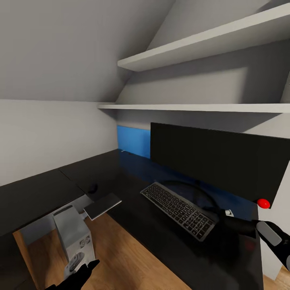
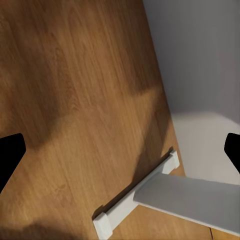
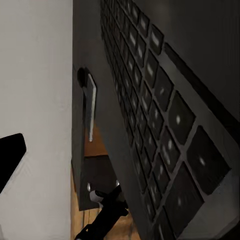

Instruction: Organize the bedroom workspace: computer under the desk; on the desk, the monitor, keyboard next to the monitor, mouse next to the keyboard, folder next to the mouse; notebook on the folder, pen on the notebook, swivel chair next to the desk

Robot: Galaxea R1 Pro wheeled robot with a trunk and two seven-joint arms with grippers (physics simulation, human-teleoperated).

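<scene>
The monitor [image 1: 219, 161] stands upright on the desk [image 1: 133, 209], at the back against the blue panel, its red dot at the lower corner on the robot's right. The keyboard [image 1: 178, 209] lies flat on the glossy top just in front of the monitor, set at an angle; that placement reads as done. A small dark rounded object, probably the mouse [image 1: 92, 187], sits on the desk well apart from the keyboard, toward the left corner, so it likely has to be brought closer. A flat dark grey slab [image 1: 102, 206] lies at the desk edge near it; what it is cannot be told. The computer [image 1: 74, 237] stands on the wood floor [image 2: 75, 100] in the desk's opening, at the edge of the top instead of fully beneath it. The left gripper [image 1: 82, 272] hangs low just below the computer; in the left wrist view its fingertips sit far apart over the floor and a white desk foot [image 2: 137, 197], holding nothing. The right gripper [image 1: 225, 215] reaches to the near end of the keyboard; its jaw state cannot be told. Folder, notebook, pen and chair steps appear outstanding.
</scene>
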